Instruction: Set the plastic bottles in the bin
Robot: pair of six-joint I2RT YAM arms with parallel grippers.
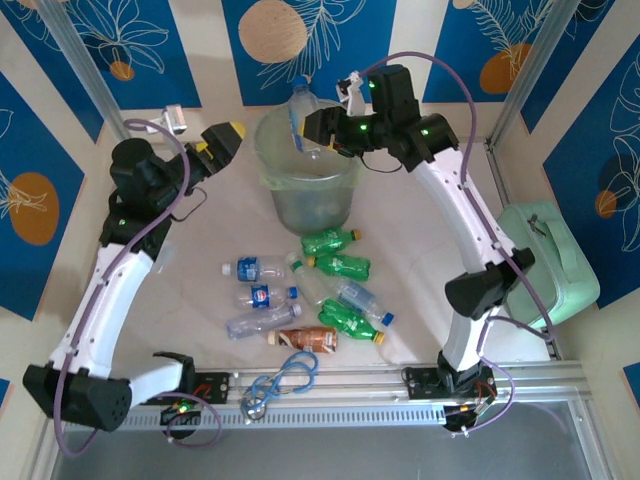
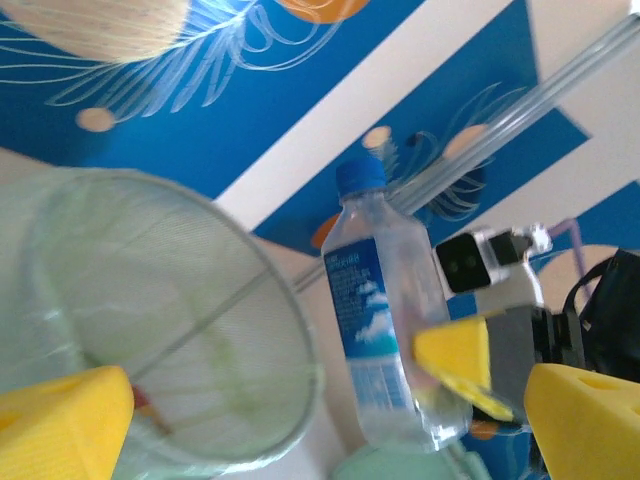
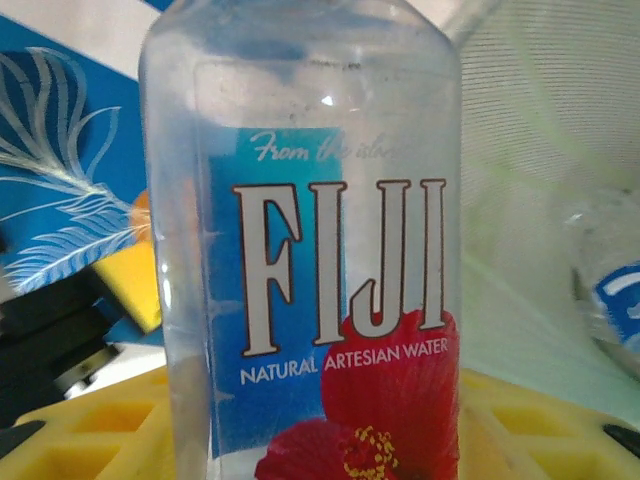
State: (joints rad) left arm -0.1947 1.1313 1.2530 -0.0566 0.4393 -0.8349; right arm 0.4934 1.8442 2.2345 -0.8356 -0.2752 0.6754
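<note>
My right gripper (image 1: pixel 318 125) is shut on a clear bottle with a blue Fiji label (image 1: pixel 300 112), held upright over the rim of the pale round bin (image 1: pixel 318 205). Up close that bottle (image 3: pixel 310 250) stands between the yellow fingers (image 3: pixel 90 440). My left gripper (image 1: pixel 225 138) hangs open just left of the bin, nothing in it. From the left wrist, the bottle (image 2: pixel 385 310) sits beside the bin (image 2: pixel 150 300). Several bottles lie on the table: green ones (image 1: pixel 342 265), clear ones (image 1: pixel 262 297) and a brown one (image 1: pixel 303 339). Another bottle (image 3: pixel 615 290) lies inside the bin (image 3: pixel 540 150).
A mint green boxy case (image 1: pixel 545 260) stands at the right table edge beside the right arm. A blue-grey looped cable (image 1: pixel 280 385) lies by the front rail. Blue patterned walls close in the back and sides.
</note>
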